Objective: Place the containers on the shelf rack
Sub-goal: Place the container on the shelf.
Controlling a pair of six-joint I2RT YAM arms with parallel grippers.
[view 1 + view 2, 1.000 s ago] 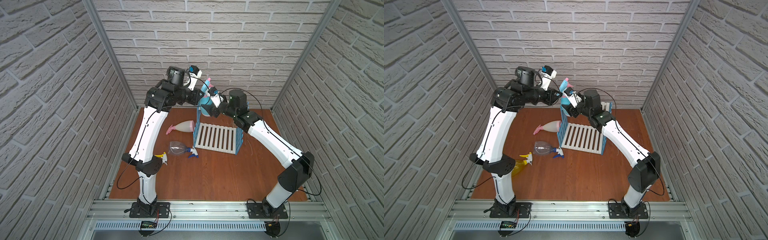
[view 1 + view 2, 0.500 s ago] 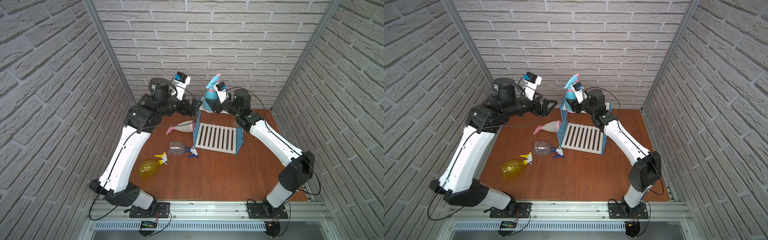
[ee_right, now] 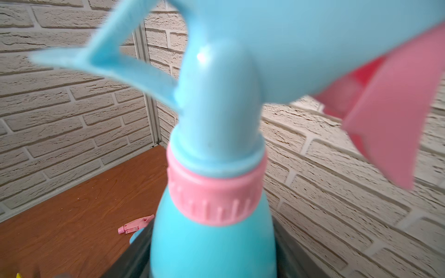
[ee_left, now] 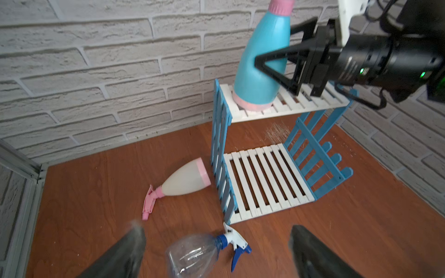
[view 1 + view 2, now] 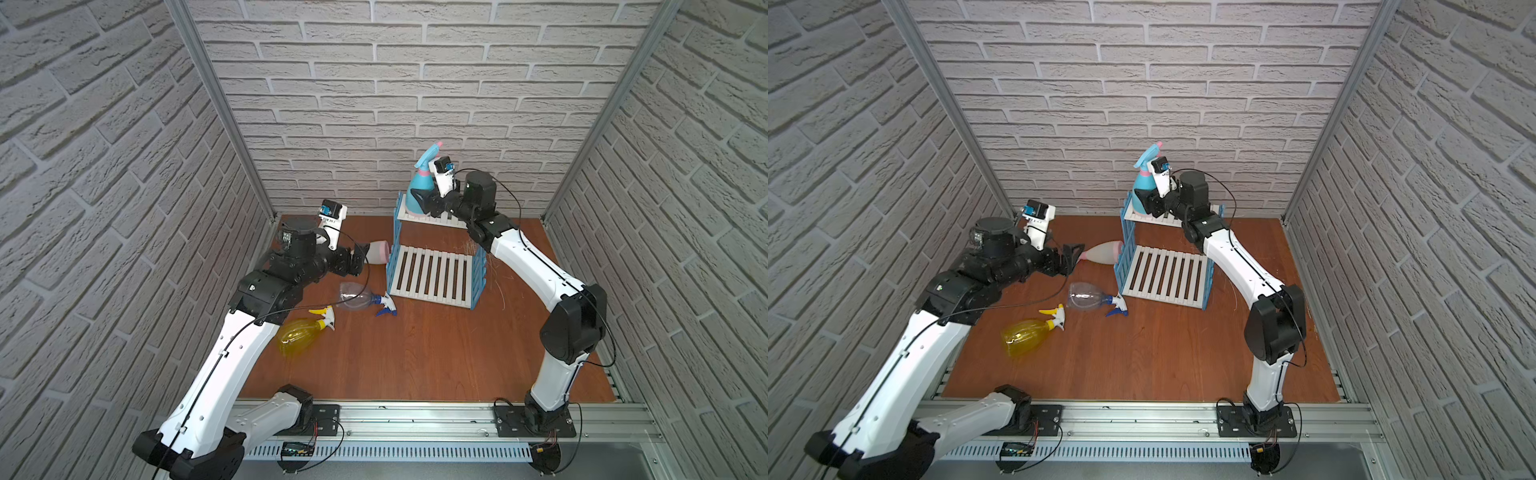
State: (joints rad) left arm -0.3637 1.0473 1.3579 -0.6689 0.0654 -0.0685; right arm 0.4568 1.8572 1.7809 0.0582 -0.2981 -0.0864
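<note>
The light-blue bottle with a pink collar stands upright at the left end of the shelf rack's top shelf, its base on the white slats. My right gripper is around its body from the right, one finger on each side. My left gripper hangs open and empty high at the left. It is well above the cream-pink bottle, which lies against the rack's left frame. The clear bottle and the yellow bottle lie on the floor.
The rack's lower shelf holds nothing. Brick walls close in the back and both sides, and the rack stands close to the back wall. Bare wooden floor stretches in front of the rack to the metal rail.
My left gripper let go of the light-blue bottle, opened wide and pulled back down to the left. The right gripper stood the bottle upright and brought it onto the top shelf.
</note>
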